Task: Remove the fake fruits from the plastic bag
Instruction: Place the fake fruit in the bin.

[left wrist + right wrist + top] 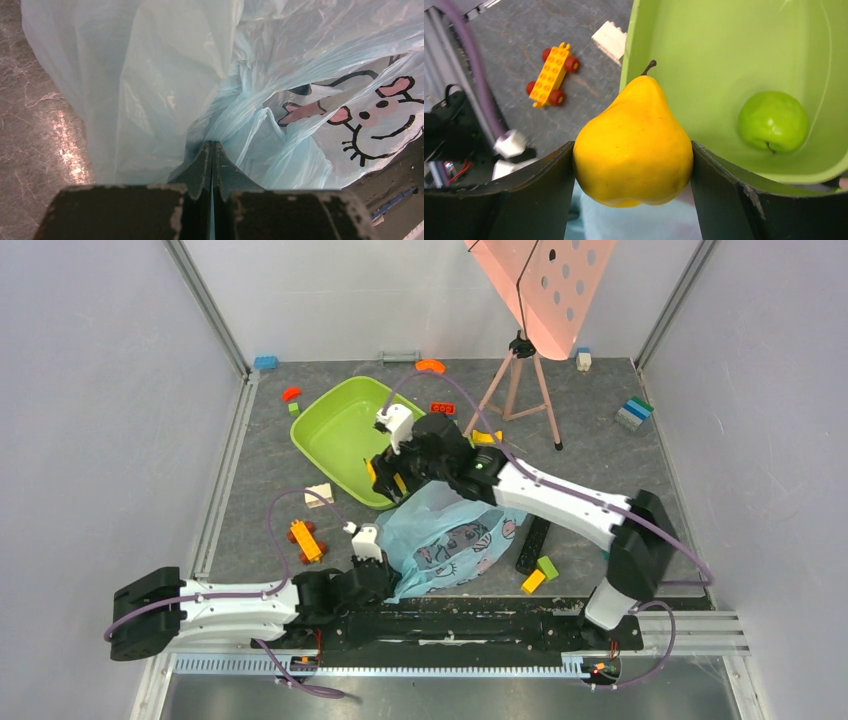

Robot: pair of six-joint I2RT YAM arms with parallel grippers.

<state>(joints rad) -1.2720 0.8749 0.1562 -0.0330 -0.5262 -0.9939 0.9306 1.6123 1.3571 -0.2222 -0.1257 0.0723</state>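
The light-blue plastic bag (455,540) with cartoon prints lies at the table's near middle. My left gripper (212,145) is shut on a fold of the bag (165,80) at its near-left edge. My right gripper (633,160) is shut on a yellow pear-shaped fruit (634,145) with a brown stem and holds it over the near rim of the lime-green tub (724,45), above the bag. In the top view that gripper (388,472) sits at the tub's near edge. A green apple (772,121) lies inside the tub. The red fruits are not in view.
The tub (335,430) stands left of centre. A yellow toy car with red wheels (305,539) and a cream block (320,494) lie left of the bag. Yellow and green blocks (540,574) and a black bar (532,544) lie right of it. A pink panel on a tripod (520,380) stands behind.
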